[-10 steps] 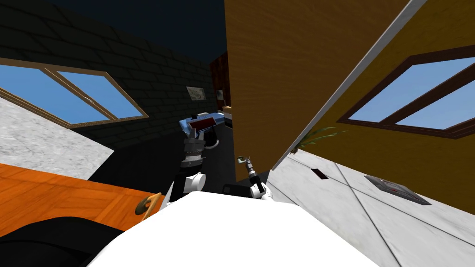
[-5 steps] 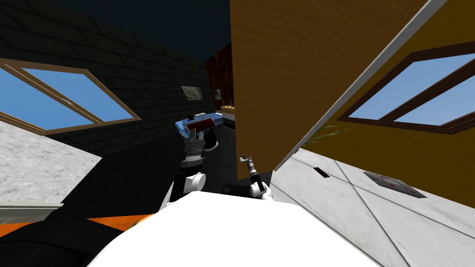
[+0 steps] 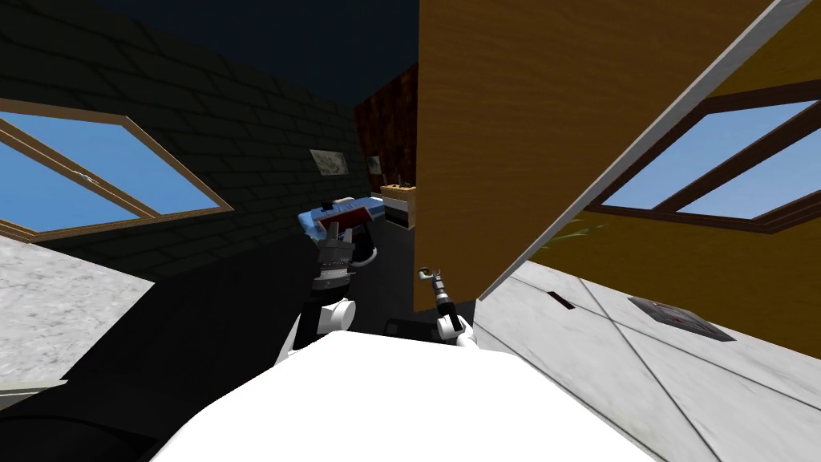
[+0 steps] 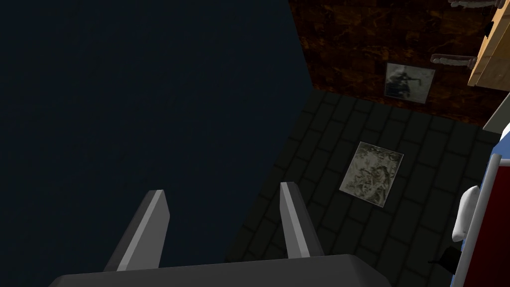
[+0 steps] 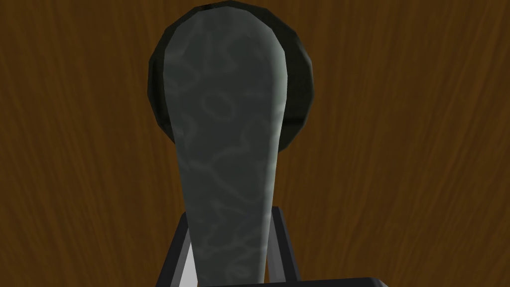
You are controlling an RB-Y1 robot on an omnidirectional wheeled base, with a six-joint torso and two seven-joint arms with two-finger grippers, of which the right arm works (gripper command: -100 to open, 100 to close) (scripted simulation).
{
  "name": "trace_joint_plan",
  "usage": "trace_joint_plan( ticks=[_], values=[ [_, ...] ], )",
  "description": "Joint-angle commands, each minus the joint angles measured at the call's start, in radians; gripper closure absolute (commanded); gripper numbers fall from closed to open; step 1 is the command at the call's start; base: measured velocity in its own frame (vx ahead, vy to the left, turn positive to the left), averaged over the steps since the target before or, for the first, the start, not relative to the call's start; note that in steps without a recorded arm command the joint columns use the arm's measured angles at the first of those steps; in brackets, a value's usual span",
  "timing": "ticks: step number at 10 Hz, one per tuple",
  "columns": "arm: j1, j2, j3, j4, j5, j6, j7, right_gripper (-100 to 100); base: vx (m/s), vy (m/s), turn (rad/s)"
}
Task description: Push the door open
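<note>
Right jaws clamp grey marbled handle (image 5: 226, 149), brown wood-grain door (image 5: 398, 149); left jaws apart.

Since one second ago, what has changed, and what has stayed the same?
I have moved forward, so the orange panel at lower left has slid out of my head view. The edge of the brown door has shifted right, and the gap beside it is wider. Unchanged: right gripper shut on the door handle, left gripper raised, fingers open.

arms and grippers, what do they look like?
Left gripper: two thin light grey blade fingers on a dark box; right gripper the same. Left forearm: grey ribbed cuff, white cylindrical joint. Right forearm: slim, dark, white at its base.
</note>
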Motion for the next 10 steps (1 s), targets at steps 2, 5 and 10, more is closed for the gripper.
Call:
trace_joint_plan(
  ticks=[2,5,10],
  values=[
    [0.001,-0.006,-0.031,-0.019,-0.009,0.006,0.009,100,0.168,0.129,-0.047],
    [-0.003,0.011,-0.062,-0.014,-0.02,0.004,0.017,100,0.158,0.143,-0.068],
    [-0.004,-0.014,-0.109,-0.014,-0.041,0.003,0.028,100,0.131,0.101,-0.06]
  ],
)
